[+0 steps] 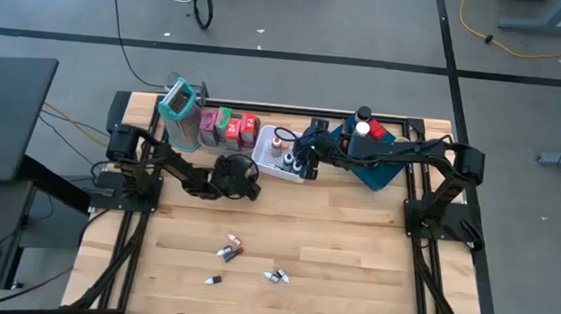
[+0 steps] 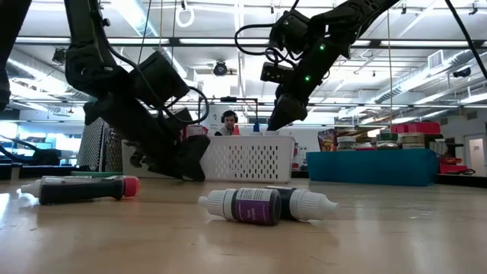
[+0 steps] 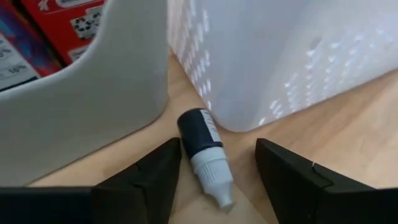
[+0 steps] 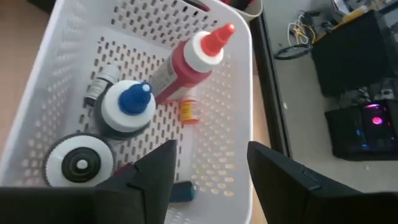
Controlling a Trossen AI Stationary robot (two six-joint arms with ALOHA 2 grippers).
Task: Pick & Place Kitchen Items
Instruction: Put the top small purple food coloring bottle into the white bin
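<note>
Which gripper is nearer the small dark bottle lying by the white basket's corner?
Left. The left gripper straddles the dark bottle with open jaws. The right gripper hovers over the white basket, empty.

Perforated white plastic basket (image 4: 236, 81) on a smooth pale wood table (image 1: 353, 253).

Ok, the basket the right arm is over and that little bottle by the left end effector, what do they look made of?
The white basket looks like molded plastic with a matte finish: thin walls pierced by regular rows of small holes. The small dark bottle lying between the open fingers of the left end effector seems plastic too, with a ribbed white dropper cap and a glossy printed label, though glass can't be ruled out.
</note>
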